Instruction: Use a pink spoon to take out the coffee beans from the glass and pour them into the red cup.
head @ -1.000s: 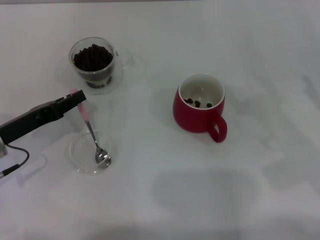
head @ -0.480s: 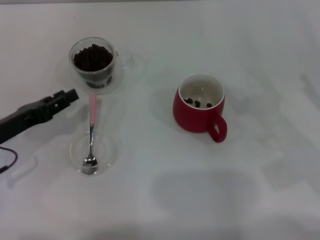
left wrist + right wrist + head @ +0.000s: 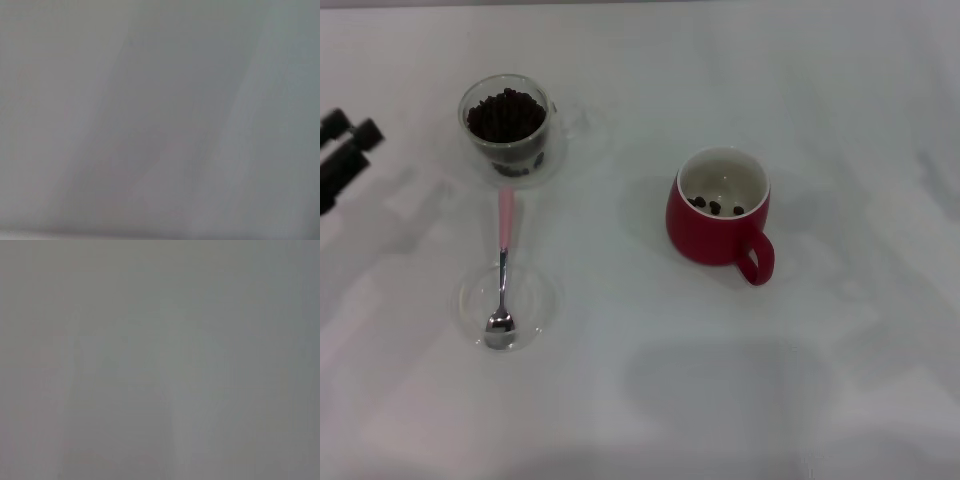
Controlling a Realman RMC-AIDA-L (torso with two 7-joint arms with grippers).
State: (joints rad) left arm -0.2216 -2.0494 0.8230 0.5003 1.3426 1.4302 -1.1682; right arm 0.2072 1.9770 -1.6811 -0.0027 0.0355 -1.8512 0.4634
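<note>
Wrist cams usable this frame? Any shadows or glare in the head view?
Left wrist view: featureless grey blur with soft streaks. Right wrist view: the same, nothing resolvable. Head view: sharp enough; soft shadows left of the red cup and around the glass; small highlight on the pink spoon bowl.

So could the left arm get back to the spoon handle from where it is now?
Probably yes. The left gripper sits at the table's left edge with bare table between it and the pink spoon. The handle lies flat, its tip close to the glass, which crowds a grasp there.
</note>
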